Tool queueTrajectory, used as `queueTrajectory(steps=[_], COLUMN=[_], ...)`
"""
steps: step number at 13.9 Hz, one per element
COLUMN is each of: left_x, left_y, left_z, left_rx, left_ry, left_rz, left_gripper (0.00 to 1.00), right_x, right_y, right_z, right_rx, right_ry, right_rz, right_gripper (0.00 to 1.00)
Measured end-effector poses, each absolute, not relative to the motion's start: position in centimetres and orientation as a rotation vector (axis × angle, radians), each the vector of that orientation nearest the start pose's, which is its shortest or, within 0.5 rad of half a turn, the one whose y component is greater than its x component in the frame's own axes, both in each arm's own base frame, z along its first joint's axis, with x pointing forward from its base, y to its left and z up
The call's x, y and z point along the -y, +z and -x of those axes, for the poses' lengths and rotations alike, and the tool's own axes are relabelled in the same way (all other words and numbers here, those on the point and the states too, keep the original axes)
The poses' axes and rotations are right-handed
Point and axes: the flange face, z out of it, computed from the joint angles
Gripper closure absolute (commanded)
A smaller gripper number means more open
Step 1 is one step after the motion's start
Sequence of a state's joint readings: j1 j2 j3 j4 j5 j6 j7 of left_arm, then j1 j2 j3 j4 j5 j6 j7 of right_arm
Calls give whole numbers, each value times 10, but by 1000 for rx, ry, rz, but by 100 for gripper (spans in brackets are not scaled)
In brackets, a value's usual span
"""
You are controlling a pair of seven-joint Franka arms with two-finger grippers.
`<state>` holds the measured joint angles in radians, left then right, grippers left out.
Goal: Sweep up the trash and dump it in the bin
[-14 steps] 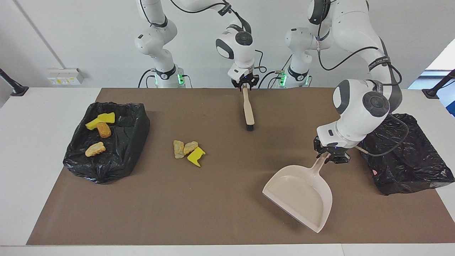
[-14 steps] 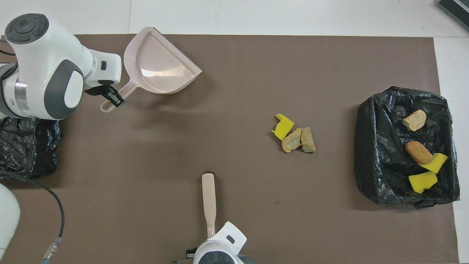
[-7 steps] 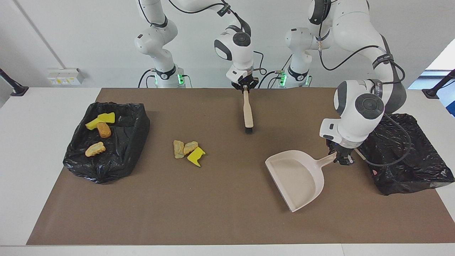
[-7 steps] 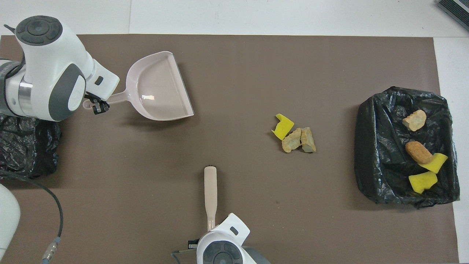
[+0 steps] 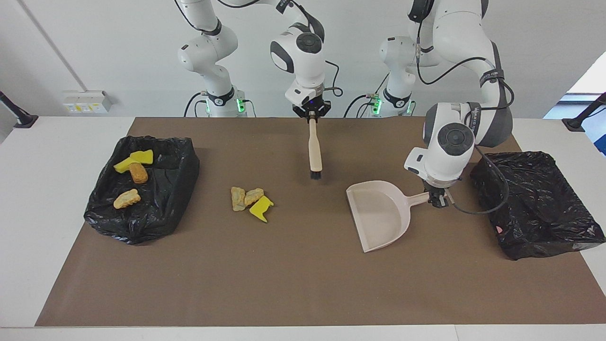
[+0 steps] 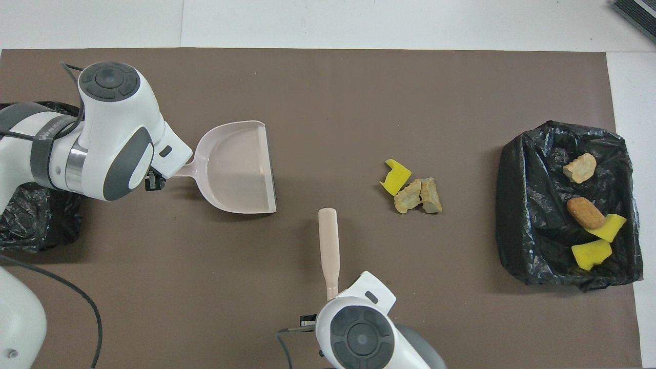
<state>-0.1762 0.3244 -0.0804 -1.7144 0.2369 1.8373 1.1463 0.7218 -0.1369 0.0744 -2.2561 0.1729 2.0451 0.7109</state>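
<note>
Trash split in two lots. Starting at the right arm's end of the bench: four bits, two yellow and two tan, already lying in the black-lined bin. Just beside that bin, toward the middle of the brown mat: two tan lumps and one yellow chunk, bunched together and touching, loose on the mat, not yet swept.

Next along, over the middle of the mat: right tool clenched on the handle end of the brush, held roughly level with bristles down, apart from the loose pile. Cannot tell whether the bristles touch the mat.

Further toward the left arm's end: left tool clamped on the handle of the dustpan, pan empty, open lip turned toward the pile but well apart from it. Cannot tell whether the lip rests on the mat. Last, at the left arm's end, a second black-lined bin, nothing visible inside.

Judged roughly half done: one batch binned, both implements in hand. Left to do: bring pan and brush to the pile, sweep the three bits in, carry and tip into a bin
</note>
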Motion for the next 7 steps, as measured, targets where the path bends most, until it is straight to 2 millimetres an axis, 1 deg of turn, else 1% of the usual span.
queueTrajectory(steps=[1,2,3,5,7], left_x=[138,138,138,143,156], left_y=[387,387,387,382,381], left_z=[-607,-607,-607,-604,-596], left_rx=[-2051,-2051,-2051,-2063,-2083], left_ry=[394,379,364,361,366], left_rz=[2220,2218,2215,2204,2183], left_gripper=[100,100,100,100,100], right_x=[-335,-317,-299,-262,-226], right_y=[426,433,434,428,420], right_z=[-346,-355,-365,-386,-404], right_rx=[-20,-43,-74,-91,-103], right_ry=[236,225,213,201,229], right_rz=[3096,3119,3149,3244,3313], right_gripper=[100,100,100,100,100])
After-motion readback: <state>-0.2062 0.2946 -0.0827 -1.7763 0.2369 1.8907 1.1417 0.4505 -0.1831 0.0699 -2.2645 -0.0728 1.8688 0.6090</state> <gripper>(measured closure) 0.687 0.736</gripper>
